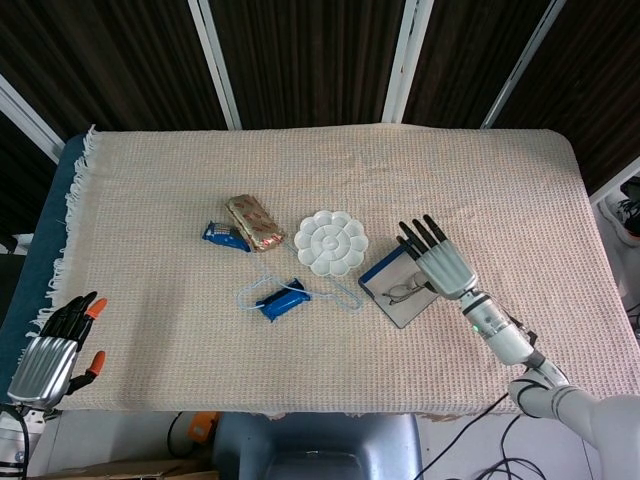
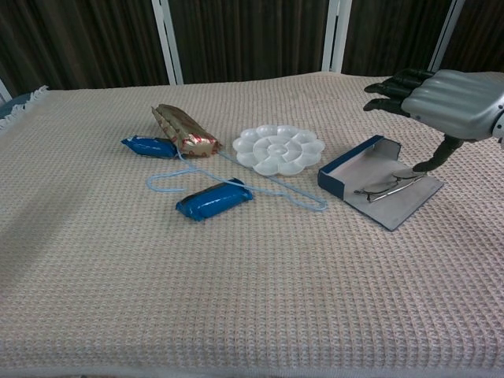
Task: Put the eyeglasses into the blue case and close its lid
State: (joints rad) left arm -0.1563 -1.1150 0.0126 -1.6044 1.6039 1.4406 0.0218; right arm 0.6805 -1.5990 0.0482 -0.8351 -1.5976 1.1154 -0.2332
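My right hand (image 2: 449,94), fingers spread (grasping nothing), hovers at one o'clock of the eyeglasses (image 2: 389,183) in the open blue case (image 2: 346,170).

Looks like a robot lab or test room rather than anyone's home. A table (image 1: 520,180) under a beige waffle-weave cloth (image 1: 150,230) sits in front of dark panels with white strips (image 1: 215,60). Cables (image 1: 490,455) trail on the floor by the near edge, and random props like a paint palette (image 1: 331,243) lie scattered about.
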